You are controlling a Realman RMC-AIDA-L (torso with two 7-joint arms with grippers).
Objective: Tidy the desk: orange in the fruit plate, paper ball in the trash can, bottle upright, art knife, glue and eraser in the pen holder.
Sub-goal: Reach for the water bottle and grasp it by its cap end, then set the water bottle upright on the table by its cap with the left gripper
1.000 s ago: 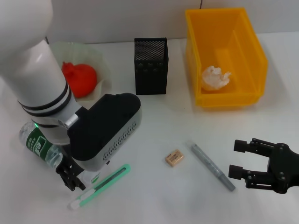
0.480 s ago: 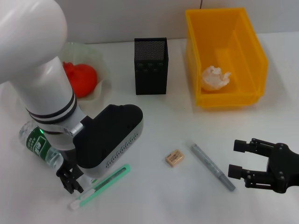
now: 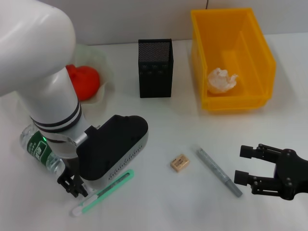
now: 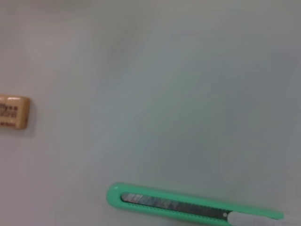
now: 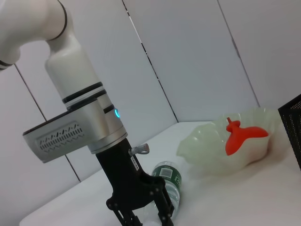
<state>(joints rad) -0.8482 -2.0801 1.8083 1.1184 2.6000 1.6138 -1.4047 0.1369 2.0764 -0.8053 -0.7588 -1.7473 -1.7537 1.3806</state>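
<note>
Lying just beside left pincer [image 3: 72,185]: art knife [image 3: 103,192]

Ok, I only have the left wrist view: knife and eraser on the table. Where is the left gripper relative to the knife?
Observer: The left gripper is near the knife's white end, between it and the bottle.
Operator: Is the bottle upright?
Observer: No, it lies on its side, close beside that gripper.
Operator: And the right gripper?
Observer: The right gripper is open and empty, next to the glue.
</note>
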